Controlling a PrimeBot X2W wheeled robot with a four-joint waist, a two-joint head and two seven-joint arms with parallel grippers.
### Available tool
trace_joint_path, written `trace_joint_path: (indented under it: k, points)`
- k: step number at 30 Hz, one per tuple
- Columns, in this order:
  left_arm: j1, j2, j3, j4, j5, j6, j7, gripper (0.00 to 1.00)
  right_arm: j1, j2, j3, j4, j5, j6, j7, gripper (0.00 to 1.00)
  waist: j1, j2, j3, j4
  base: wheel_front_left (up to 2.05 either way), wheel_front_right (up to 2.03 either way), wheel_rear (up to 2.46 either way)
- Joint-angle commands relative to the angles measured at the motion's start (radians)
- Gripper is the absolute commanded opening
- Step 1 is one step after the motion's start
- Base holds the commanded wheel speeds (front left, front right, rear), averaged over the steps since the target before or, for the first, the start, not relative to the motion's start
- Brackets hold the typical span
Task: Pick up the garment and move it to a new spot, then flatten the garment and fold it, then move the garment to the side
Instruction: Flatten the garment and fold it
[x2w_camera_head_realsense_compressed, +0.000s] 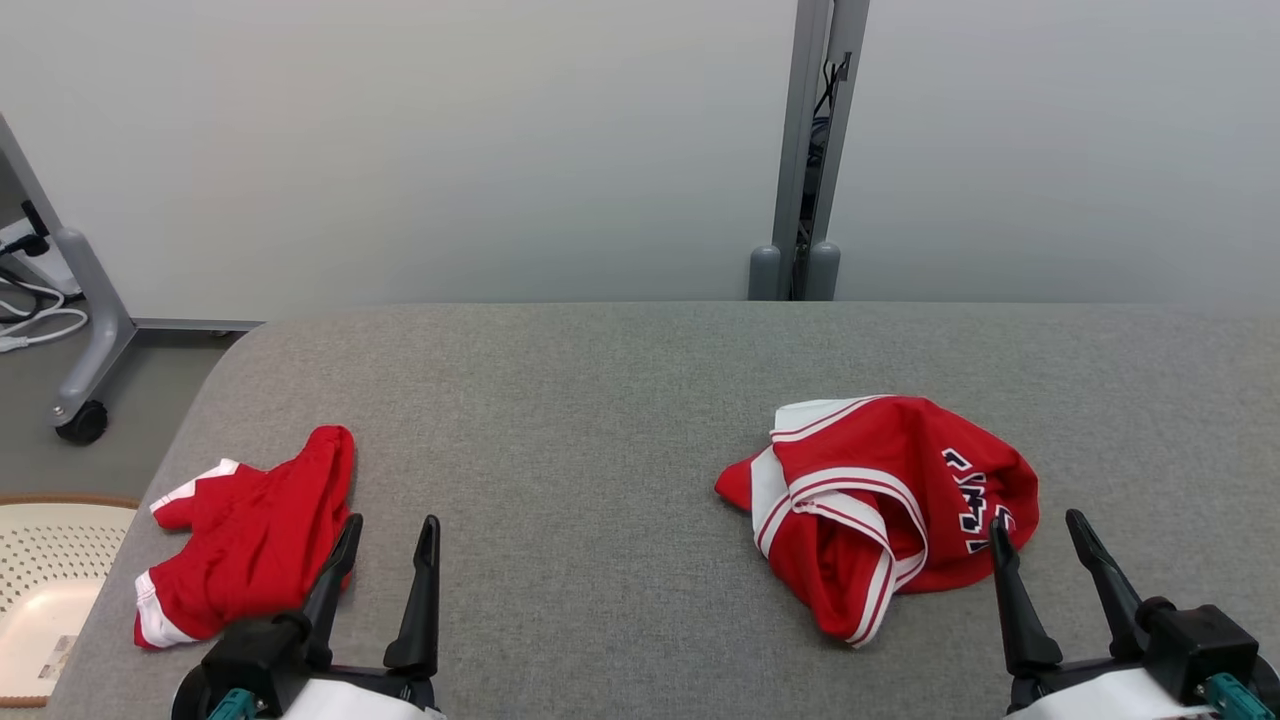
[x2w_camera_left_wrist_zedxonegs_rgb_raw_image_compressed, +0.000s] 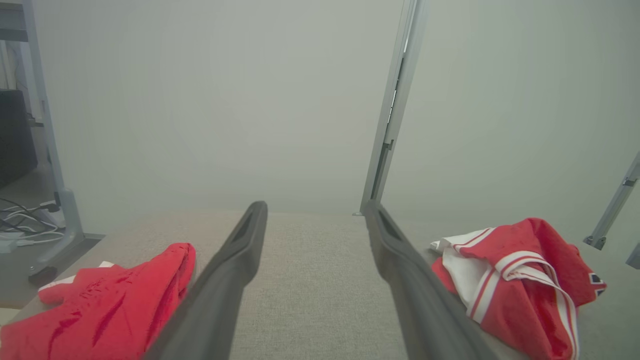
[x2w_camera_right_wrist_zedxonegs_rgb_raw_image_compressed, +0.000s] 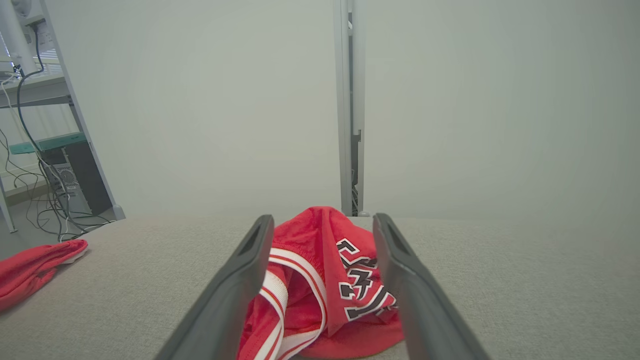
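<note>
Two crumpled red garments lie on the grey table (x2w_camera_head_realsense_compressed: 600, 400). A red jersey (x2w_camera_head_realsense_compressed: 880, 500) with white trim and dark lettering is bunched at the right; it appears again as the jersey (x2w_camera_right_wrist_zedxonegs_rgb_raw_image_compressed: 325, 280) and the jersey (x2w_camera_left_wrist_zedxonegs_rgb_raw_image_compressed: 520, 280). Plain red shorts (x2w_camera_head_realsense_compressed: 250, 535) with white edging lie at the left, seen too as shorts (x2w_camera_left_wrist_zedxonegs_rgb_raw_image_compressed: 105, 310). My right gripper (x2w_camera_head_realsense_compressed: 1040, 525) is open just in front of the jersey's near right edge. My left gripper (x2w_camera_head_realsense_compressed: 390, 530) is open, its left finger beside the shorts' right edge. Neither holds anything.
A grey post (x2w_camera_head_realsense_compressed: 810, 150) rises behind the table against a pale wall. A wheeled stand leg (x2w_camera_head_realsense_compressed: 85, 330) and cables sit on the floor at far left. A pale perforated basket (x2w_camera_head_realsense_compressed: 40, 590) stands beside the table's left edge.
</note>
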Motion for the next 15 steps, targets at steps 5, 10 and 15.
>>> trace_joint_path:
  k: [5, 10, 15]
  points:
    - [-0.011, 0.003, -0.012, 0.004, -0.012, 0.003, -0.001, 1.0, -0.013, -0.007, -0.007, -0.005, -0.012, 0.0, -0.001, 1.0, 0.0, 0.0, 0.014, -0.01, 0.0, 0.0, 0.0]
    - [-0.029, 0.003, -0.033, 0.014, -0.015, 0.001, -0.001, 1.0, -0.054, -0.007, 0.058, 0.012, -0.094, 0.0, -0.001, 1.0, 0.0, 0.0, 0.04, 0.011, 0.0, 0.0, 0.0]
    - [-0.041, 0.003, -0.049, 0.023, -0.025, -0.001, -0.001, 1.0, -0.115, -0.006, 0.074, 0.121, -0.16, 0.0, -0.001, 1.0, 0.0, 0.0, 0.062, 0.05, 0.0, 0.0, 0.0]
